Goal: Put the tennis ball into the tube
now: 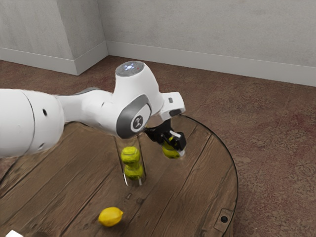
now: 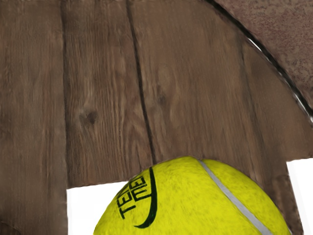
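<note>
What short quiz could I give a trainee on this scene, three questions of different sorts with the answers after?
1. How many tennis balls show inside the clear tube?
2. True or false: the lemon lies on the wooden table, outside the tube.
3. Fill in the missing word: the tennis ball at the gripper bears lettering in ____.

Key: 1. two; 2. true; 3. black
</note>
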Robot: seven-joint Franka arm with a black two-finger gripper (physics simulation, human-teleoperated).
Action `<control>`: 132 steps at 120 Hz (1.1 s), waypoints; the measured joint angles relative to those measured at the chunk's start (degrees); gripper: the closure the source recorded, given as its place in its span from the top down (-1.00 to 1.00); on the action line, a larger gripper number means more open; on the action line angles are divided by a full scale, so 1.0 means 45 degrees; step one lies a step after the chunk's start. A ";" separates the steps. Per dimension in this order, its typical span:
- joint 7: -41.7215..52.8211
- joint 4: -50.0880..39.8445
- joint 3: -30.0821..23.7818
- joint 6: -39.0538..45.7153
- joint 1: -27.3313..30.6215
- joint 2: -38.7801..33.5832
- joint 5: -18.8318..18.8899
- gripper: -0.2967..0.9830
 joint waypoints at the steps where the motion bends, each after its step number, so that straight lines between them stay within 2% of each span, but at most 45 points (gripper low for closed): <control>1: -0.0037 0.0149 0.0089 -0.0100 -0.0004 0.0018 0.0179 -0.62; 23: -0.0557 0.3352 0.1639 -0.2894 -0.0003 0.0583 0.3506 -0.61; 31: -0.0610 0.3928 0.2115 -0.3918 0.0016 0.0849 0.4314 -0.59; 39: -0.0611 0.4080 0.2478 -0.4745 0.0027 0.1002 0.4772 -0.58; 75: -0.0459 0.3356 0.2764 -0.6476 0.0232 0.2186 0.5583 -0.53; 98: -0.0194 0.3349 0.2733 -0.6851 0.0137 0.2219 0.5568 0.03; 116: 0.0058 0.3390 0.3255 -0.7180 -0.0207 0.2139 0.5405 0.26; 132: 0.0249 0.3435 0.3569 -0.7357 -0.0479 0.2151 0.5349 0.39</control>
